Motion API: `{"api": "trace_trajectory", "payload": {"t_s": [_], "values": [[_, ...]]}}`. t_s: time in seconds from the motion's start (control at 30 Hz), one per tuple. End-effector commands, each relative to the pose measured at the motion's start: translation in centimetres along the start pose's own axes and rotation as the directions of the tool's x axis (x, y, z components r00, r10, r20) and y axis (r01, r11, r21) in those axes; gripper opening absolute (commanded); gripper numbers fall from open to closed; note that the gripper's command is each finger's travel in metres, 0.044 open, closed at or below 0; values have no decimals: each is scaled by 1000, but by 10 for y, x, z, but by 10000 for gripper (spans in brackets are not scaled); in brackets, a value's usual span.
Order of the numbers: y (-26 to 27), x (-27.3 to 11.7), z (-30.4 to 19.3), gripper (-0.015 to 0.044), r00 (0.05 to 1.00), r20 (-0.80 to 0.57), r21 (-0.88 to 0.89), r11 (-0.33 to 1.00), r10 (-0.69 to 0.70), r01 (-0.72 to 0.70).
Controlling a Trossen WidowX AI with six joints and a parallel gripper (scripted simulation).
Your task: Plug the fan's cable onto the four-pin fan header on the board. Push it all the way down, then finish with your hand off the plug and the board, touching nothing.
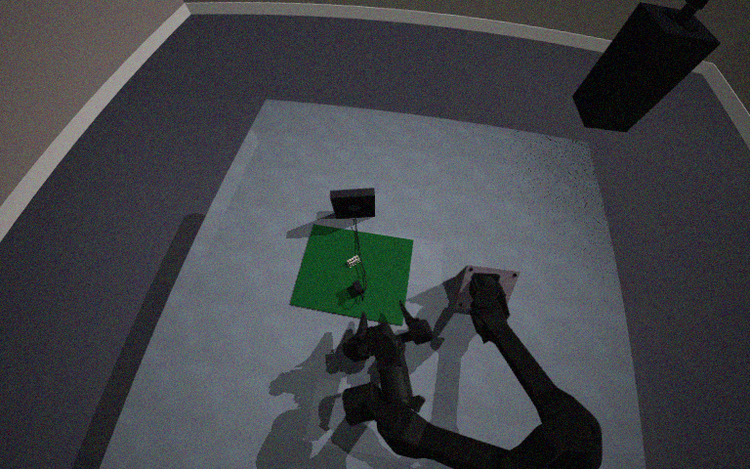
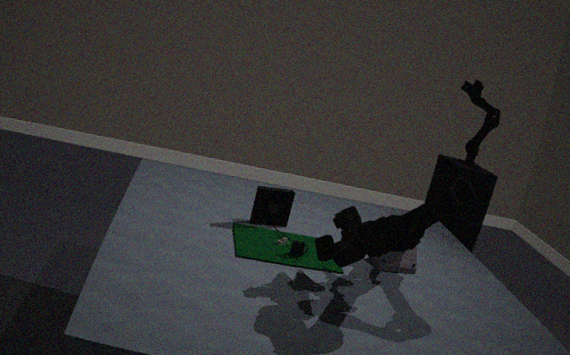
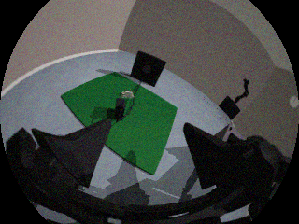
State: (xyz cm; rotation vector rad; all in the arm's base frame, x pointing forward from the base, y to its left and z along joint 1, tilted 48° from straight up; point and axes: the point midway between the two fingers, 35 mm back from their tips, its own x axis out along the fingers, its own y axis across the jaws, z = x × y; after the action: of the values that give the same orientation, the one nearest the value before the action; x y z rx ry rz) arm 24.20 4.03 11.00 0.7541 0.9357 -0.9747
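gripper [image 1: 382, 309] [image 2: 332, 254] [image 3: 148, 125] is spread wide, nothing between the fingers. in the top view it sits at about 5 o'clock from the middle of the green board [image 1: 381, 271] [image 2: 256, 248] [image 3: 149, 131]; tips overlap the near board edge there, can't tell how high they are above it. dark plug [image 1: 355, 288] [image 2: 297, 248] [image 3: 118, 110] is on the near part of the board, apart from both fingers, at roughly 10 o'clock from the gripper in the top view. in the wrist view it looks upright. can't tell if it is fully down; what is under it is hidden. small white block [image 1: 353, 261] [image 2: 280, 242] [image 3: 126, 94] is on the board near the plug, at 12 o'clock from it in the top view. thin dark cable [image 1: 356, 237] runs from the fan [image 1: 354, 203] [image 2: 272, 206] [image 3: 148, 68] past the white block and loops beside the plug. fan stands upright just beyond the board's far edge, 12 o'clock in the top view. pinkish plate [image 1: 511, 281] [image 2: 410, 258] is at about 3 o'clock from the board, part of the dark arm [image 1: 470, 442] [image 2: 390, 235] over it. tall dark box [image 1: 636, 71] [image 3: 229, 108] is well apart, about 1 to 2 o'clock. lighting is dim, fine detail at the plug unreadable.
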Motion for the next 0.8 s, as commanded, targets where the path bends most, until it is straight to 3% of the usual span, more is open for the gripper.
{"api": "trace_trajectory", "payload": {"t_s": [0.0, 0.37, 0.77], "values": [[-2, 4, 0, 440, 996, -79, -51, 998, -51, 47], [-11, 12, 1, 440, 951, -275, -158, 982, -143, 102], [-15, 13, 4, 440, 853, -492, -230, 971, -174, 66]]}}
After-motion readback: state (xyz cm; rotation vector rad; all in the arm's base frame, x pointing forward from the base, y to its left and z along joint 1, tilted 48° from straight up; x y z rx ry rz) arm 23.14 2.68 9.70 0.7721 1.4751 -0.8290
